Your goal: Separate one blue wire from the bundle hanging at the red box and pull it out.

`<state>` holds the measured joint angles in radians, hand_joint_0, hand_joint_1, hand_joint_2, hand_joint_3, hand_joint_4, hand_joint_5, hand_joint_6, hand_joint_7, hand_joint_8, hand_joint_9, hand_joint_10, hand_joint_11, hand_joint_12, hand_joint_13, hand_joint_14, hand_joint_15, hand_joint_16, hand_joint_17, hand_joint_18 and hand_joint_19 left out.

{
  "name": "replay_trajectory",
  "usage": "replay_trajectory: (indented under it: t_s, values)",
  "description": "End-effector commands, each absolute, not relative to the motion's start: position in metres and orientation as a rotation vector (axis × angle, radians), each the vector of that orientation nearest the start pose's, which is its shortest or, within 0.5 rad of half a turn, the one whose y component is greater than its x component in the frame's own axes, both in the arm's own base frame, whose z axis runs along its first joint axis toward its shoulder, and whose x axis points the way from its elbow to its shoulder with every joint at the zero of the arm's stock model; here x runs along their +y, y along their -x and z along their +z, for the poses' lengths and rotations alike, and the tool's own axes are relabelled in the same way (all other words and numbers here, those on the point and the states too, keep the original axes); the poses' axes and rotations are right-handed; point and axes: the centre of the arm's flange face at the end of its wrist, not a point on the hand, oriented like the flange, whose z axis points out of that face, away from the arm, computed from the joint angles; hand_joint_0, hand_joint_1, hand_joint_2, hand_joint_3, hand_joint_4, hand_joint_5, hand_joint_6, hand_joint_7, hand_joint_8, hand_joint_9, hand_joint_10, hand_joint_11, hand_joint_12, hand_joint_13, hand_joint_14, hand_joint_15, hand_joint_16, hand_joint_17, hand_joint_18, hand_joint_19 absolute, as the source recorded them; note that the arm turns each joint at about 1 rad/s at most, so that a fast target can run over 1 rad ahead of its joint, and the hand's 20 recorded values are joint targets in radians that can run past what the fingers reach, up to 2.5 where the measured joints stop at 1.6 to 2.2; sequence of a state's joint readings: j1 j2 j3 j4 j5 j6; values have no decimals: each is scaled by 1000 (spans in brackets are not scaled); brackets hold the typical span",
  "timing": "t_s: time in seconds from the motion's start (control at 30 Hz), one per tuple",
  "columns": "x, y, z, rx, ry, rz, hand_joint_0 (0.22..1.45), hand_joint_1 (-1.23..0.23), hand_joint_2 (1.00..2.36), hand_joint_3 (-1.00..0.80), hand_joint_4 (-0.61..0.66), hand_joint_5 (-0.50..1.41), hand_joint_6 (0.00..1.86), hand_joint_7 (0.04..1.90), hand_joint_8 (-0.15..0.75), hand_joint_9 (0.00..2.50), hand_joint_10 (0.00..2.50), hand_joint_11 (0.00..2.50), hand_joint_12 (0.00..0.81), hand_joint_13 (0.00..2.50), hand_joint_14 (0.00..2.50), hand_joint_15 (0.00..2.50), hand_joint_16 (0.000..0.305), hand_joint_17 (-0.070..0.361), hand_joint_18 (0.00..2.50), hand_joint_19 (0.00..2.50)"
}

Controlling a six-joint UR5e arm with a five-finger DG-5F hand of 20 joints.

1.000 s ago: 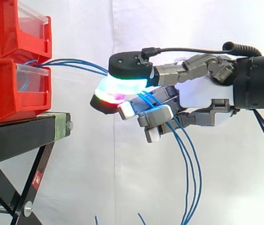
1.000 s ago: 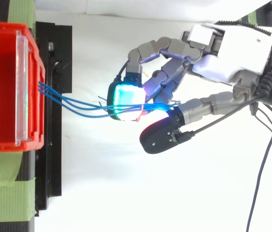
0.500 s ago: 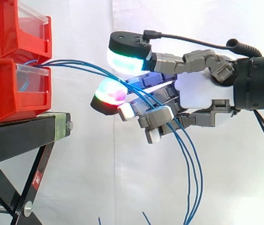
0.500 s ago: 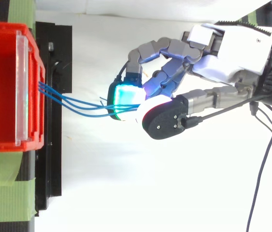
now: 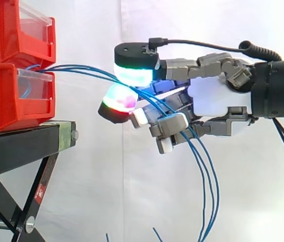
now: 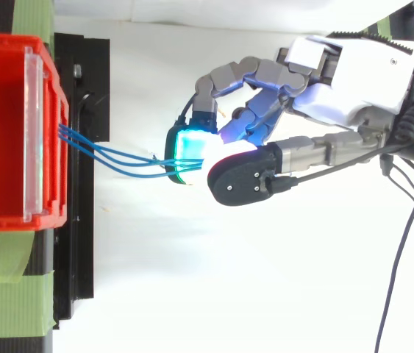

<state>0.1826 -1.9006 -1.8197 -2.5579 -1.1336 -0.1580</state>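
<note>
My hand (image 5: 217, 98) is curled round the blue wires (image 5: 81, 69), thumb pad above, finger pad beneath. They run from the lower red bin (image 5: 10, 96) at the stand's (image 5: 25, 146) right edge.

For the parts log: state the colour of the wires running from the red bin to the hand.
Blue; the wires show best in the side view.

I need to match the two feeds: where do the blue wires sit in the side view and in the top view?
Side view: the blue wires leave the red bins at upper left, arc right between the pads of the hand, then hang down at lower right.
Top view: the blue wires run right from the red bins to the hand at centre.
Shared landmark: the red bins at the left edge.
</note>
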Motion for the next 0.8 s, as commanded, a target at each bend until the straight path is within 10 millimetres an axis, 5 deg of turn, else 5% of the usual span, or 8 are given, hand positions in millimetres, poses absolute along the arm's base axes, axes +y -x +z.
replay_trajectory:
  t_s: [0.0,0.3,0.77]
  values:
    - [-71,-579,251,1102,-1216,903,640,-777,1023,-222,183,-209,844,1069,388,1048,21,1036,321,1357,5,1733,46,103,820,1097]
    - [-71,-579,251,1104,-1213,899,714,-907,1027,-193,171,-226,858,1101,335,923,21,1025,313,1262,8,1745,47,106,761,1067]
    - [-71,-580,251,1108,-1201,891,753,-963,1000,-500,175,-248,851,1101,311,786,21,999,328,1170,10,1714,49,109,722,1003]
